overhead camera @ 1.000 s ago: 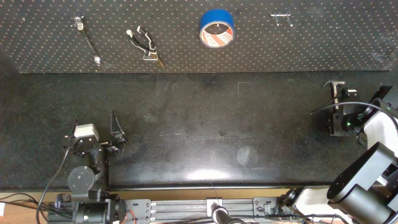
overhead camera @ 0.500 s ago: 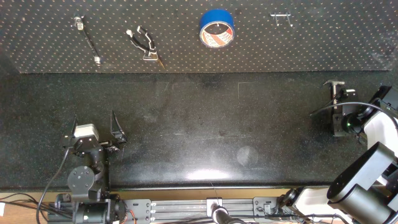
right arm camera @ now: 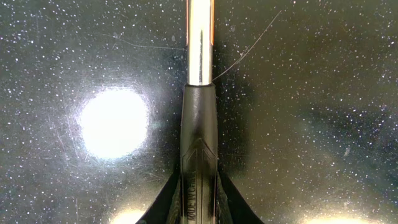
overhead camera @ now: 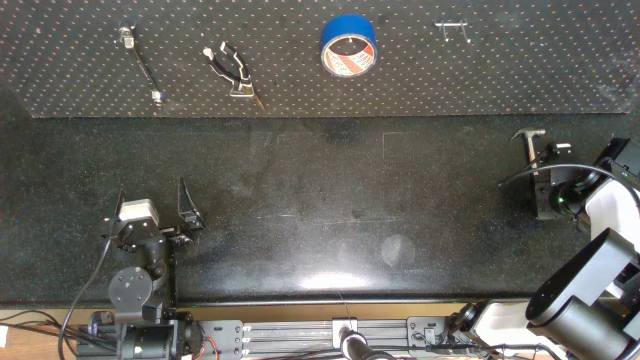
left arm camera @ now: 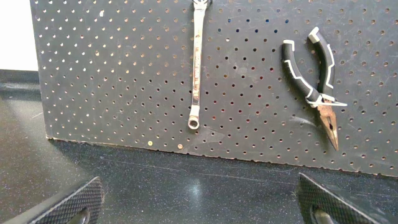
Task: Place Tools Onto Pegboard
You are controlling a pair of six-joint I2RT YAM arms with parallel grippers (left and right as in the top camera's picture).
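Already the pegboard (overhead camera: 300, 70) along the top of the frame carries three tools, and none of them has shifted over the last second. The dark worktop (overhead camera: 350, 190) below it is likewise unchanged.

The only motion is at the right edge. The right gripper (overhead camera: 541, 180) has its fingers closed tight on the black grip of a hammer (overhead camera: 533, 140). The hammer's head has crept a little up the frame and swung slightly toward the left, nearer the board's lower edge. In the right wrist view the metal shaft runs straight out from between the fingers above the speckled surface. I read this as the start of the carry. The hammer is well gripped but not yet hung.

The left gripper (overhead camera: 150, 197) sits at lower left exactly as before, fingers spread wide with nothing between them.

On the board, the blue tape (overhead camera: 349, 45) hangs at upper centre. The pliers (overhead camera: 232, 72) and wrench (overhead camera: 140, 65) hang at upper left. The small bare hook (overhead camera: 453, 30) at upper right is probably where the hammer should go.
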